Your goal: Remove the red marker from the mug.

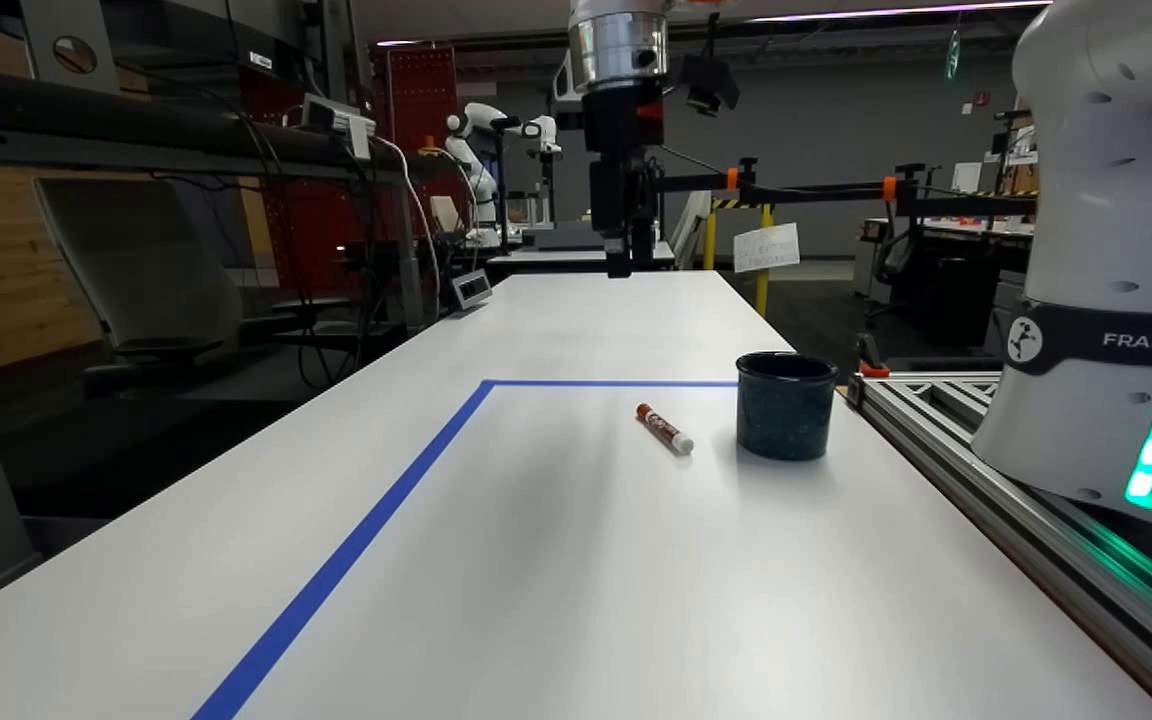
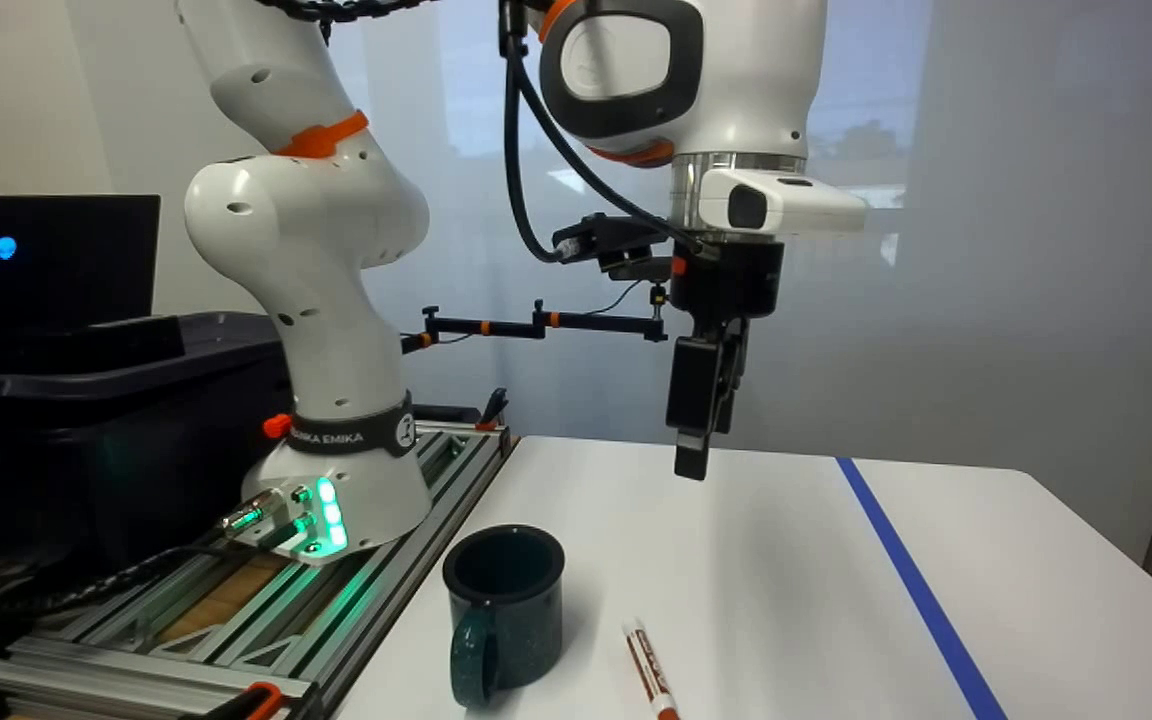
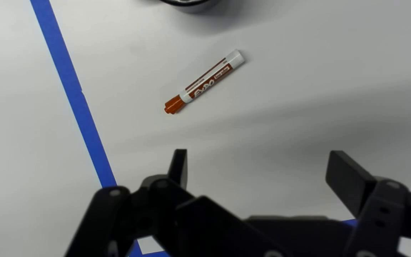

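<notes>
The brown-red Expo marker (image 3: 204,81) lies on its side on the white tabletop (image 1: 556,600), outside the dark teal mug (image 1: 786,412) and just beside it, not touching. Its white end (image 3: 234,58) is nearer the mug, its brown-red cap (image 3: 174,104) farther off, and the long blue tape strip (image 1: 356,540) runs on the far side of the marker from the mug. Nothing sticks up out of the mug in either exterior view, so the removal looks achieved. The Robotiq gripper (image 3: 257,166) hangs higher than the mug and well apart from it, jaws spread wide, with only tabletop showing between them.

Should the marker be picked up, I expect a light, stiff piece of smooth plastic: hard to crush, but round, somewhat slippery and apt to roll toward or away from the mug when nudged. The middle of the printed barrel (image 3: 211,76) is likely the best hold, squeezed squarely across; taking it by the cap risks pulling that off. The barrel lies slanted to the jaws' closing line, so turning the gripper would probably help. The mug looks rigid and heavier, and best left unbumped
</notes>
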Action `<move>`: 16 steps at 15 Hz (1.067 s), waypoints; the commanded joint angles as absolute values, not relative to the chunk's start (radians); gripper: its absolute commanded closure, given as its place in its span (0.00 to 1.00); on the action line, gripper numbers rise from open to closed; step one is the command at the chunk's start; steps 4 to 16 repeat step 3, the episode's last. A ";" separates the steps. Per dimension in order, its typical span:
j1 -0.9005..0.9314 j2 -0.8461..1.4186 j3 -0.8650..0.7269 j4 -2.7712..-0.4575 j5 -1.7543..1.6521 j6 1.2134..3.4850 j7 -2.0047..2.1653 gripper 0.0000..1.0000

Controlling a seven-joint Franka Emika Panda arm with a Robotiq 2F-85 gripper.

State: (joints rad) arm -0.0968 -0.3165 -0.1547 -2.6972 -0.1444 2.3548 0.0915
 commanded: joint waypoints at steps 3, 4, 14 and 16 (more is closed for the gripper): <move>-0.120 -0.316 -0.131 -2.697 -0.134 2.354 0.083 0.00; -0.120 -0.316 -0.131 -2.697 -0.134 2.354 0.083 0.00; -0.120 -0.316 -0.131 -2.697 -0.134 2.354 0.083 0.00; -0.120 -0.316 -0.131 -2.697 -0.134 2.354 0.083 0.00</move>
